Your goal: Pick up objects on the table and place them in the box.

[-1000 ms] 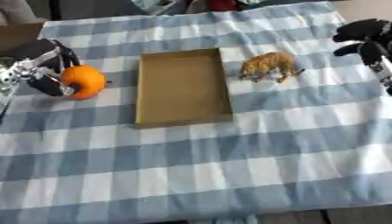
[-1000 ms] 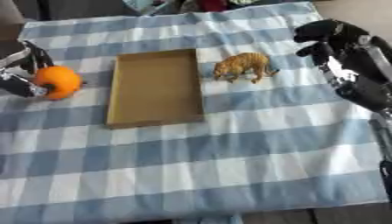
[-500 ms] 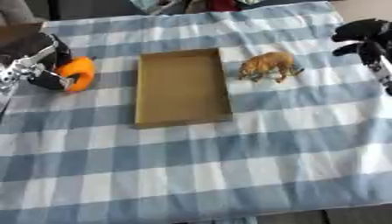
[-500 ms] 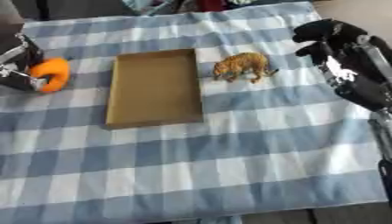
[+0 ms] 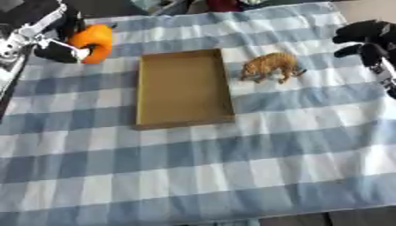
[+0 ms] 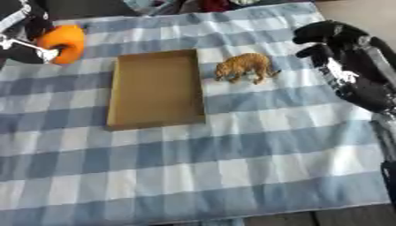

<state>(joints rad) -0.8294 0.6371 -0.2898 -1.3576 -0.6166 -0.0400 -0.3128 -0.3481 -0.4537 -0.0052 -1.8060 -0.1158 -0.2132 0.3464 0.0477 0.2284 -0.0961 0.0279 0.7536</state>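
Two hands we run: our left hand [image 5: 46, 35] curls round the orange [image 5: 90, 37], held left of the box [image 5: 183, 88]; the tiger figure [image 6: 245, 67] stands just right of it; our right hand [image 6: 334, 39] hangs open, empty, at the far right.

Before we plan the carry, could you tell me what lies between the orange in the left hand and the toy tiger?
The open cardboard box lies between the orange and the toy tiger, clearest in the left eye view; it looks empty.
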